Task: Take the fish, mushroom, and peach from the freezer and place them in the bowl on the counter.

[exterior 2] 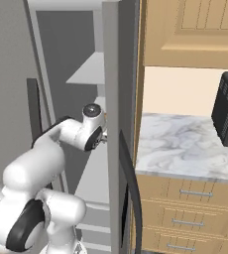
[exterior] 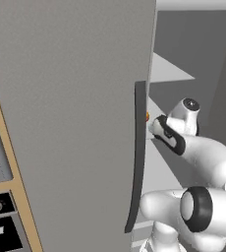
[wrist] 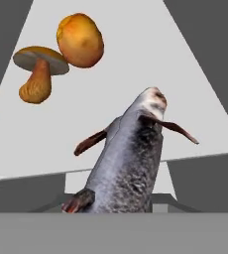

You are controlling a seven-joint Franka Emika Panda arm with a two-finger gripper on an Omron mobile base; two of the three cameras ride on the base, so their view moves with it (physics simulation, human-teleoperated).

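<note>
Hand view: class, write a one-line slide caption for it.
Fish close to the camera, held in the gripper in front of the white freezer shelf, mushroom and peach beyond.

Fish close, held in gripper; mushroom touching peach beyond.

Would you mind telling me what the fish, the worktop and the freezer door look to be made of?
The fish looks like real flesh: mottled grey, scaly skin with reddish-brown fins, dull finish. The worktop looks like polished marble, white with grey veins. The freezer door seems to be brushed metal or painted panel: flat, even grey, matte, with a dark handle.
</note>
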